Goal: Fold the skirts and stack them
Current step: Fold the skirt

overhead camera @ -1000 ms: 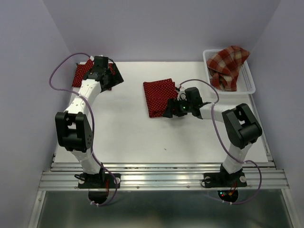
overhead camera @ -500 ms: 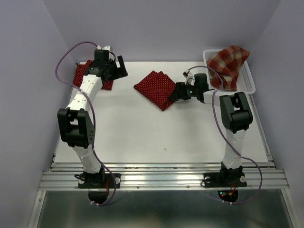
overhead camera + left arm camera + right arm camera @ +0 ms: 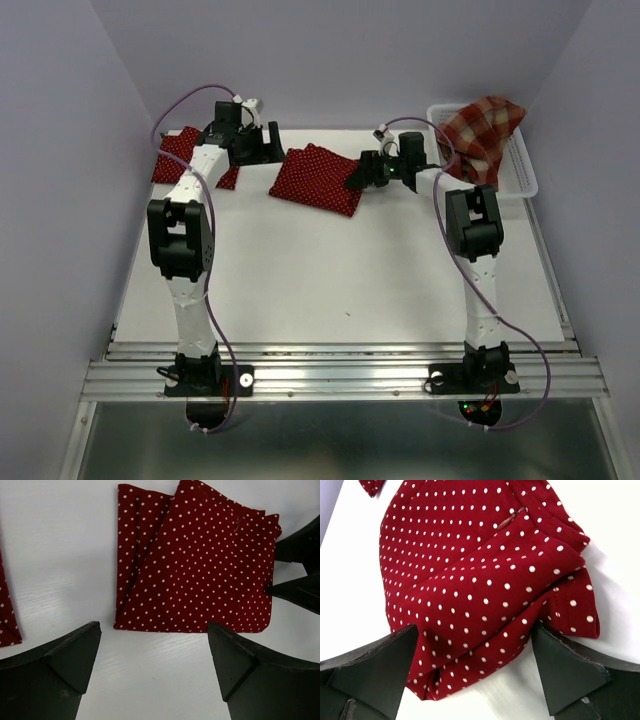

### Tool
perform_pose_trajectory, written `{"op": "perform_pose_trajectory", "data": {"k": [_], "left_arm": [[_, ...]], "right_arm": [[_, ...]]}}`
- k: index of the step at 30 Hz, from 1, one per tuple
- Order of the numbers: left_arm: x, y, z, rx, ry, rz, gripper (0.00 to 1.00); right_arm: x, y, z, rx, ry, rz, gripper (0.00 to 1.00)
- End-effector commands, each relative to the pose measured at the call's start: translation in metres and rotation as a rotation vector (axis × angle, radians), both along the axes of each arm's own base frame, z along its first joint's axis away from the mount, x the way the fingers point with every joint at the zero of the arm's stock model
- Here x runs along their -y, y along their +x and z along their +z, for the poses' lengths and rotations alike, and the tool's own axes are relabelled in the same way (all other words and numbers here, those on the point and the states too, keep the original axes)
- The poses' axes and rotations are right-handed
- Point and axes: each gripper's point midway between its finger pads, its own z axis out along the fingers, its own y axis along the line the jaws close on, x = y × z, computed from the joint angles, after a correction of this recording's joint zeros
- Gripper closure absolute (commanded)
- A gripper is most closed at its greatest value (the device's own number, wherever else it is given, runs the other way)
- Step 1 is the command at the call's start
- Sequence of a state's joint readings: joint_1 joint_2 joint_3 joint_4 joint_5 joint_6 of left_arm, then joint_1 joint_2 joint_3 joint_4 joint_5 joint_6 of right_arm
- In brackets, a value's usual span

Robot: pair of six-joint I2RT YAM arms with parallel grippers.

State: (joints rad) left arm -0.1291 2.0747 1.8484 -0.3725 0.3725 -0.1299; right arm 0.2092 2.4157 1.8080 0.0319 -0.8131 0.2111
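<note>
Now the folded dark red, white-dotted cloth skirt [image 3: 315, 178] lies at twelve o'clock, with left gripper [image 3: 262, 148] and right gripper [image 3: 357, 180] both released. Pinching only its top layer at three o'clock could unfold it.

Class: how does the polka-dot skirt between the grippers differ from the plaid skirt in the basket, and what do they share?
The polka-dot skirt is dark red with white dots; the plaid skirt is rust-red with dark checks. The polka-dot skirt lies folded flat; the plaid skirt sits bunched in a heap. The polka-dot skirt rests on the table, the plaid skirt in the white basket. Both are soft, reddish cloth.
</note>
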Motion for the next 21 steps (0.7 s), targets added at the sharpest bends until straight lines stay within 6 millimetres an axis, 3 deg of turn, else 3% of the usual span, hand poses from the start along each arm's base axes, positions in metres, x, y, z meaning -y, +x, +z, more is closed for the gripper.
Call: {"op": "perform_pose_trajectory", "data": {"k": [1,7,11,15,21], "left_arm": [[0.023,0.011,0.014,0.083,-0.026,-0.16,0.01],[0.014,0.02,-0.027,0.006,0.035,-0.103,0.01],[0.024,0.026,-0.034,0.012,0.03,-0.109,0.01],[0.016,0.037,-0.053,0.002,0.098,-0.059,0.01],[0.01,0.052,-0.059,0.021,0.152,-0.051,0.01]], "right_arm": [[-0.029,-0.009,-0.012,-0.044,-0.041,0.05,0.0],[-0.029,-0.002,-0.011,-0.063,-0.041,0.01,0.0],[-0.032,-0.009,-0.012,-0.071,-0.048,0.02,0.0],[-0.03,-0.015,-0.013,-0.081,-0.053,0.025,0.0],[-0.032,-0.028,-0.022,-0.107,-0.069,0.045,0.0]]}}
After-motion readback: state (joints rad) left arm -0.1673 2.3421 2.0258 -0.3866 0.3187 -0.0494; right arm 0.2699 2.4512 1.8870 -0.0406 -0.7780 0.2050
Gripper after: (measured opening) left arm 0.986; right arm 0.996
